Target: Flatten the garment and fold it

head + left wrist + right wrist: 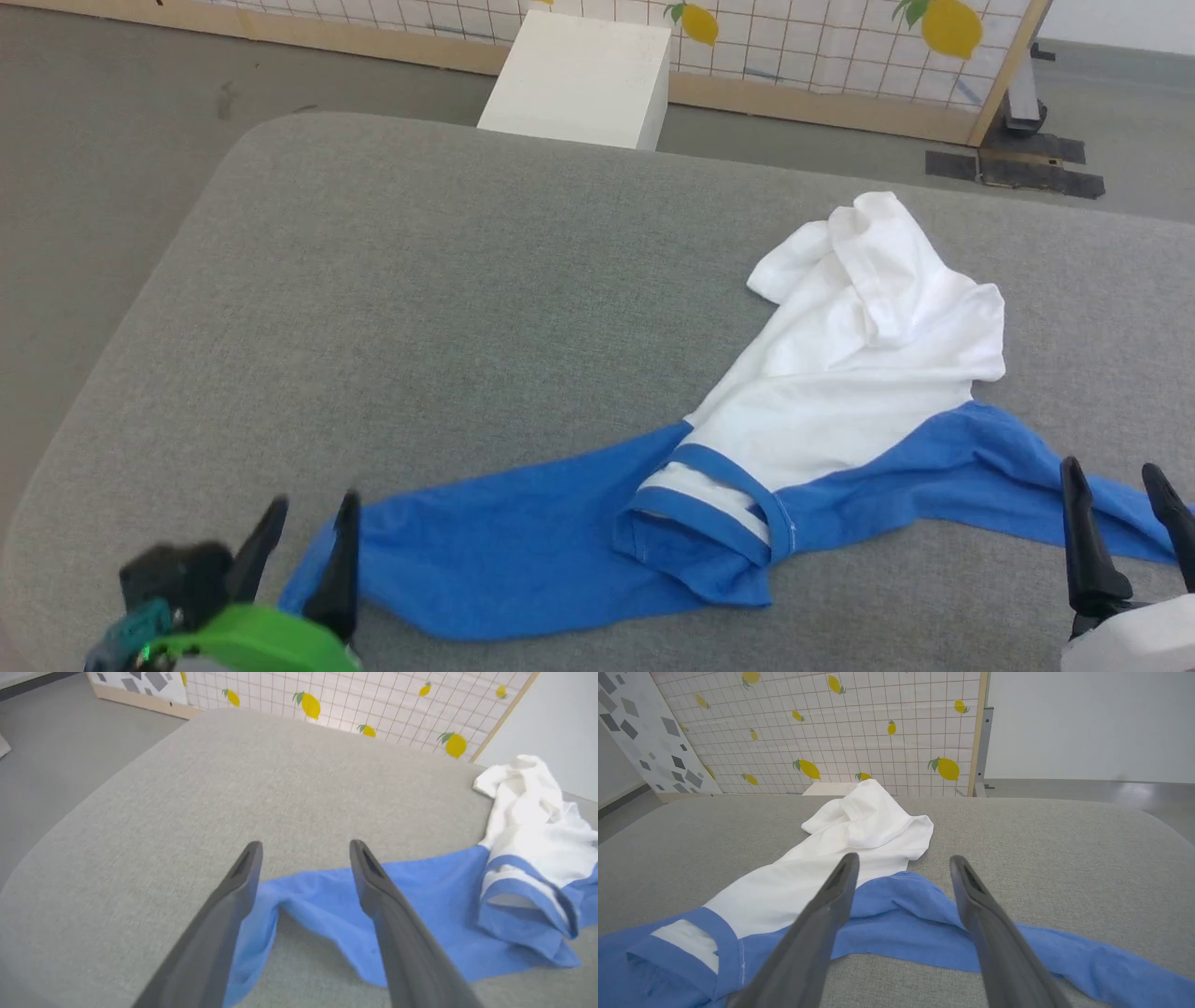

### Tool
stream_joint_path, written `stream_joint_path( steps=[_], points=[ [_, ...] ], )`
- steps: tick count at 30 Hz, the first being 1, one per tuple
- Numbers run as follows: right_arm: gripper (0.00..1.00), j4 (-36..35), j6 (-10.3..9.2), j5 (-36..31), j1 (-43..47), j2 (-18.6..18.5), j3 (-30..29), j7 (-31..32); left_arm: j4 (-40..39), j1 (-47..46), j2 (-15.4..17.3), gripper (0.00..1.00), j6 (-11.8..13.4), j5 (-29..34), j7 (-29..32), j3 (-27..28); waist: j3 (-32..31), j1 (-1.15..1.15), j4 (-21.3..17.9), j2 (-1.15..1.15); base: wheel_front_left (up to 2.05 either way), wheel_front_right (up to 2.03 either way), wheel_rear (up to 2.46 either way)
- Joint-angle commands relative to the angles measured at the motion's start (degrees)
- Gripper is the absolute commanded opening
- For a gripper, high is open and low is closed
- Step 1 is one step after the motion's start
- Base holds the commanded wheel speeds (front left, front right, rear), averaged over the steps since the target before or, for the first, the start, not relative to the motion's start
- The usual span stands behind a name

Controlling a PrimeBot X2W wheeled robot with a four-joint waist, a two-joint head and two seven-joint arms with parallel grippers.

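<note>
1. The left gripper [315, 504] is hanging over the near left part of the table. Its two fingers are spread wide and are gripping nothing. The end of the left blue sleeve [485, 551] is lying under them, and I cannot tell if they are touching it.
2. The right gripper [1109, 467] is waiting at the near right. Its fingers are spread wide too, and they are empty. The right blue sleeve [990, 467] is running under its tips.
3. The garment [840, 373] is lying on the grey padded table [420, 280], more to the right side. Its sleeves are stretching out sideways like one long blue band, with the collar [700, 513] flopping over in the middle.
4. I think one gripper is sitting by each sleeve so the two can pull the shirt out flat together.
5. The white body [878, 289] is running away from the robot and bunching into a lump at its far end. It is not flat yet, so folding is not ready to begin.
6. The left sleeve end is lying well in from the table's round left edge, so there is room there. Lots of bare table is waiting on the far left for spreading the shirt.
7. Past the far edge, a white box [579, 75] is sitting on the floor [93, 140] by a lemon screen [840, 47], well apart from the shirt.
</note>
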Motion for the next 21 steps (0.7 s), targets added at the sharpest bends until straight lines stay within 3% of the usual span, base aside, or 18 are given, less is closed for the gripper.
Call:
stream_joint_path(
  steps=[1, 8, 18, 21],
  points=[
    [1.00, -0.46, -0.09, -0.13, -0.51, 0.03, 0.20, 0.19, -1.12, -2.86, -0.33, 1.00, -0.87, 0.76, 0.17, -0.47, 0.64, 0.00, -0.33, 0.00, 0.00, 0.00, 0.00],
    [1.00, -1.20, -0.09, -0.32, -1.53, 0.03, 0.44, 0.52, 0.37, -14.55, -0.70, 1.00, -5.12, 5.78, 5.39, -8.11, 3.71, 0.00, -1.93, 0.00, 0.00, 0.00, 0.00],
    [1.00, -2.62, -0.09, -1.67, -4.32, 0.03, 0.63, 1.82, 25.29, -29.55, -2.26, 1.00, -20.14, 11.52, 12.60, -22.05, 8.75, 0.00, -4.70, 0.00, 0.00, 0.00, 0.00],
    [1.00, -3.12, -0.09, -2.05, -4.86, 0.03, 0.57, 2.34, 31.66, -32.04, -3.08, 1.00, -22.83, 11.45, 14.45, -24.83, 9.75, 0.00, -5.32, 0.00, 0.00, 0.00, 0.00]
  ],
)
